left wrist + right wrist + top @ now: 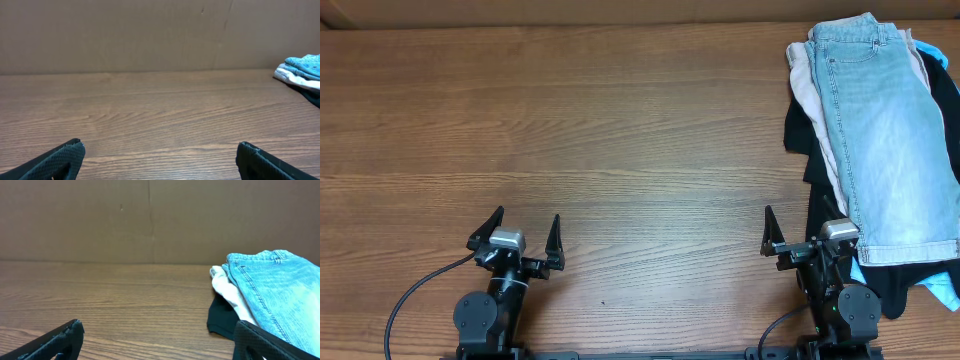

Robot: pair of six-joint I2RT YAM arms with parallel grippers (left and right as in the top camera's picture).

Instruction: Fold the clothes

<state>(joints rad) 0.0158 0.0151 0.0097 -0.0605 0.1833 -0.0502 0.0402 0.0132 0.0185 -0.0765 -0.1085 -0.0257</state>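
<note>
Faded light-blue denim shorts [878, 130] lie folded lengthwise on top of a pile at the table's right edge. Under them are a beige garment [807, 78], a black garment [817, 170] and a bright blue garment [942, 289]. In the right wrist view the shorts [280, 290] sit to the right, over the beige [227, 292] and black [222, 317] layers. My right gripper [798, 225] is open and empty at the pile's near left corner. My left gripper [527, 228] is open and empty over bare table, far left of the pile.
The wooden table [620, 130] stretches left of the pile. A brown cardboard wall [150, 220] stands behind the table. In the left wrist view the pile [302, 72] shows at the far right edge.
</note>
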